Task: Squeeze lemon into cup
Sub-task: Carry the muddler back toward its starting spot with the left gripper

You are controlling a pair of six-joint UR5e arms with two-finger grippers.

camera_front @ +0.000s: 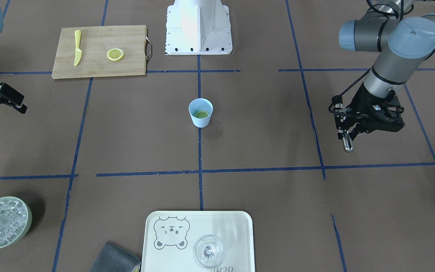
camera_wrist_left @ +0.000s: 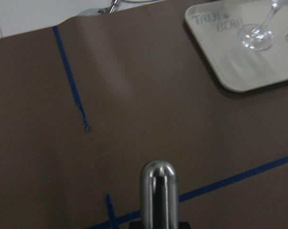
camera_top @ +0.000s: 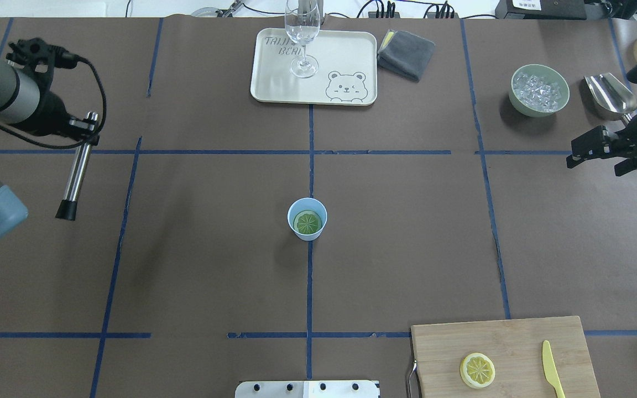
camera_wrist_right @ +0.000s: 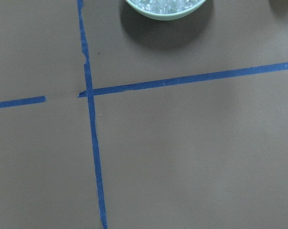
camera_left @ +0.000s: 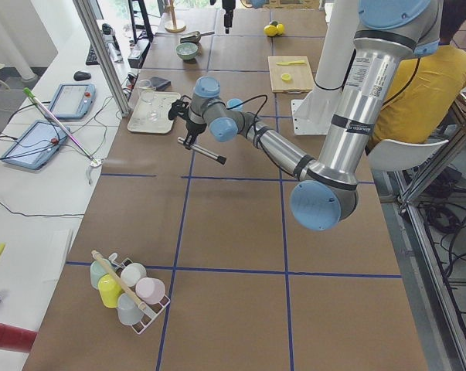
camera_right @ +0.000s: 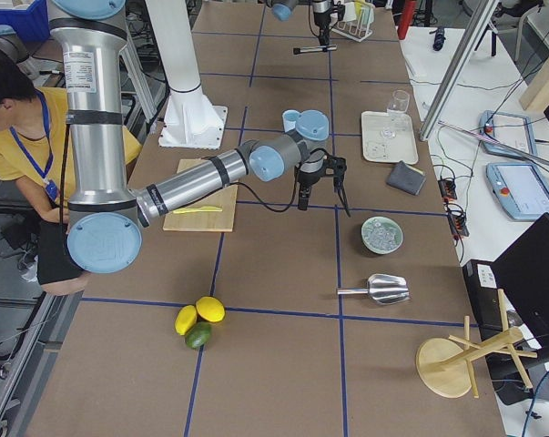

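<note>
The light-blue cup (camera_top: 293,212) stands at the table's middle, also in the front view (camera_front: 201,121). One lime slice (camera_top: 307,223) lies flat inside it (camera_front: 201,114). A lemon slice (camera_top: 477,370) lies on the wooden cutting board (camera_top: 517,340). My left gripper (camera_top: 87,132) is shut on a metal rod with a black tip (camera_top: 75,177), far left of the cup and above the table; the rod also shows in the left wrist view (camera_wrist_left: 158,195). My right gripper (camera_top: 600,156) is open and empty at the far right, near the ice bowl.
A yellow plastic knife (camera_top: 552,376) lies on the board. A cream tray (camera_top: 274,83) with a clear stemmed glass (camera_top: 302,38) is at the far side, next to a grey cloth (camera_top: 407,52). A green bowl of ice (camera_top: 539,91) and a metal scoop (camera_top: 609,94) are far right.
</note>
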